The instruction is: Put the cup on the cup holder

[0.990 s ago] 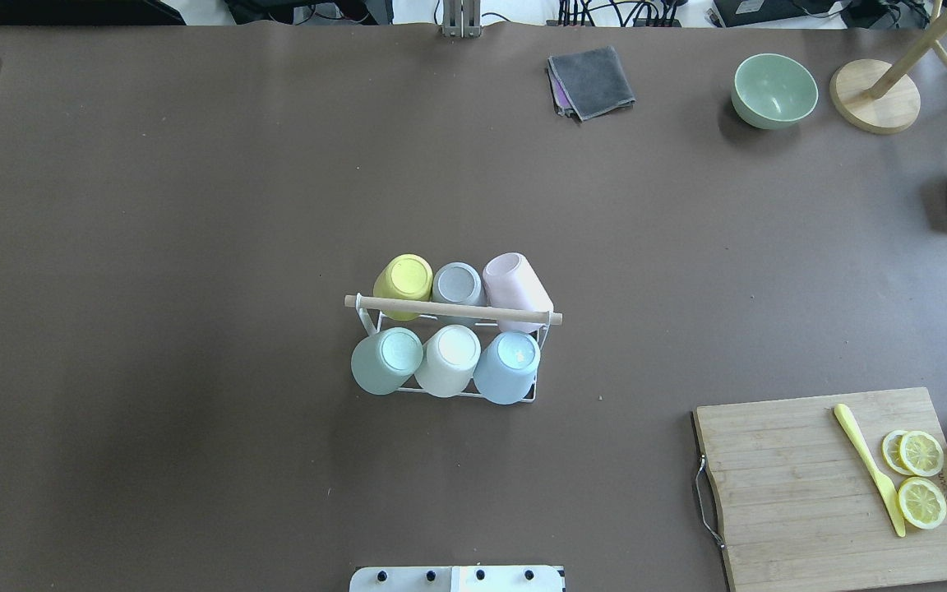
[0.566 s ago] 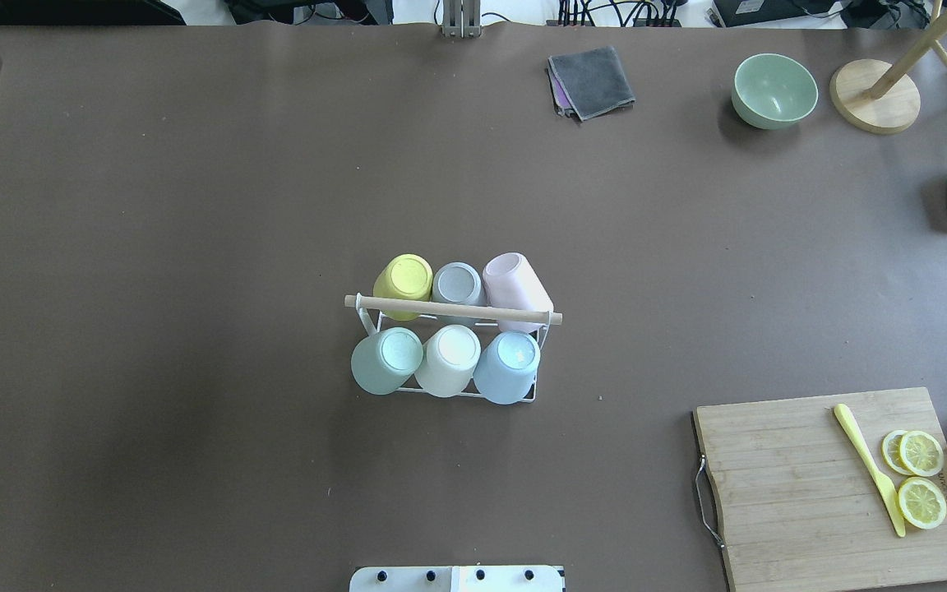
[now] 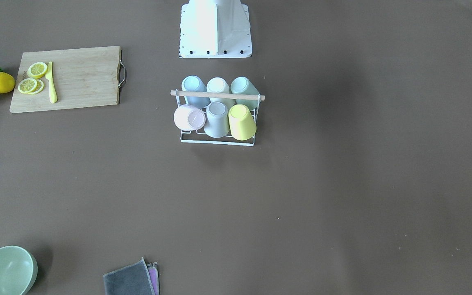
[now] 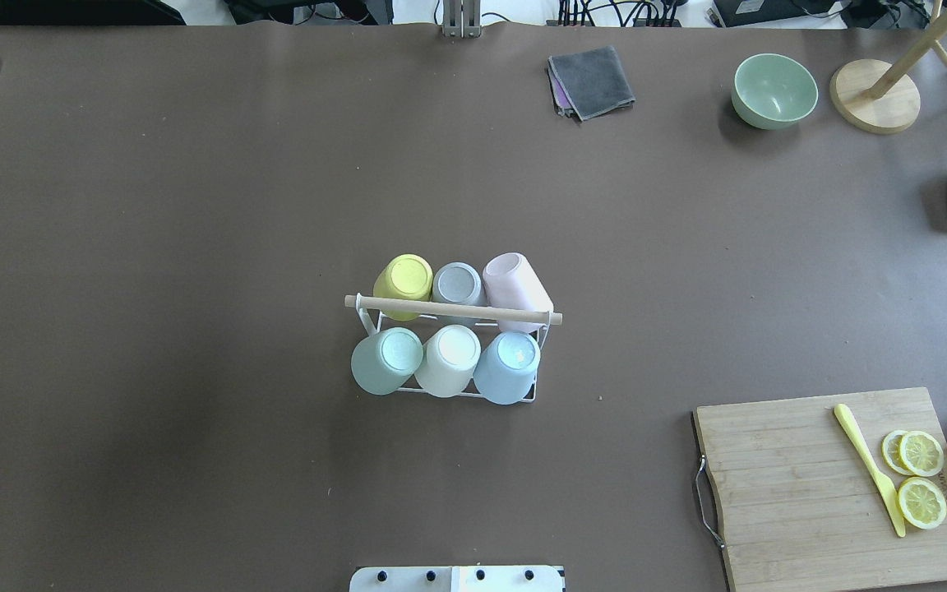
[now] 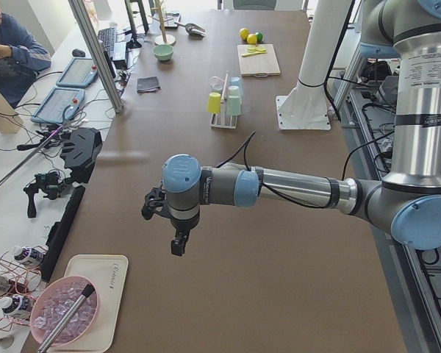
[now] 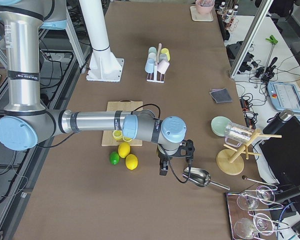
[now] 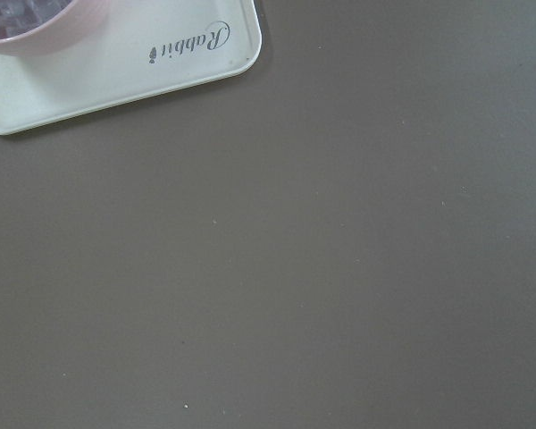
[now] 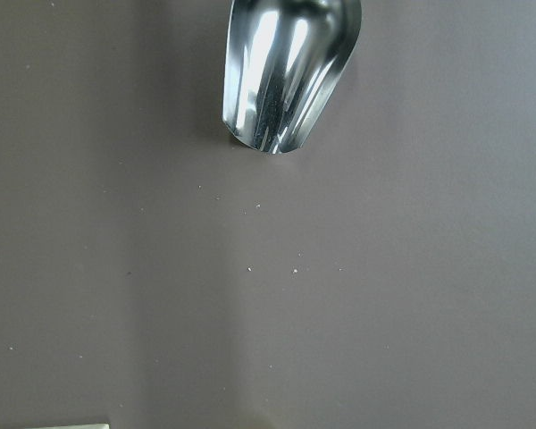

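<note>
The cup holder (image 4: 523, 316), a white wire rack with a wooden rod across its top, stands mid-table and also shows in the front view as the same rack (image 3: 217, 143). Several pastel cups sit upside down on it, among them a yellow cup (image 4: 404, 279), a pink cup (image 4: 515, 284) and a blue cup (image 4: 508, 364). My left gripper (image 5: 178, 246) hangs over the table's left end, far from the rack. My right gripper (image 6: 163, 167) hangs over the right end by the metal scoop (image 6: 197, 177). For both I cannot tell open or shut.
A wooden cutting board (image 4: 802, 493) with lemon slices and a yellow knife lies at the near right. A green bowl (image 4: 773, 90), a grey cloth (image 4: 591, 80) and a wooden stand (image 4: 875, 96) sit along the far edge. A white tray (image 7: 116, 71) is at the left end.
</note>
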Tool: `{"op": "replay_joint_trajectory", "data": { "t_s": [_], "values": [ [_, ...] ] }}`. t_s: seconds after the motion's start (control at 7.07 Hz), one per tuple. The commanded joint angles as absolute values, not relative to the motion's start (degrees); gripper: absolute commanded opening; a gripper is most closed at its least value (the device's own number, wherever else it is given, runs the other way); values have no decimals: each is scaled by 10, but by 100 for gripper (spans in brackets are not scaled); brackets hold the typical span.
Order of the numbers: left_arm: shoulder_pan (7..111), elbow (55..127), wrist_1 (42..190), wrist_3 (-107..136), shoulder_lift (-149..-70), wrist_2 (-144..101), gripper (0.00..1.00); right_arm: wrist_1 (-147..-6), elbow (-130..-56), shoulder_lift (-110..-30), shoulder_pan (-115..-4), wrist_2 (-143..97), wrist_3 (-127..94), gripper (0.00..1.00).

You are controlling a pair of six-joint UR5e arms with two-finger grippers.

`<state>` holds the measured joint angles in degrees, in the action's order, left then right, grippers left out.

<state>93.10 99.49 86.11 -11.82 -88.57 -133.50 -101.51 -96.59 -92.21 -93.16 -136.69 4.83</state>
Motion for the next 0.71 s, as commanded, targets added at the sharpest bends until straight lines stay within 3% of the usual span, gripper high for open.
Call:
{"op": "replay_joint_trajectory", "data": {
  "t_s": [0.0, 0.57],
  "values": [
    [926, 999, 853, -116, -884, -1338, 98, -1015, -966, -923, -932, -1368, 48, 100],
    [925, 1015, 794, -96, -889, -1354, 98, -1015, -966, -923, -932, -1368, 48, 100]
  ]
}}
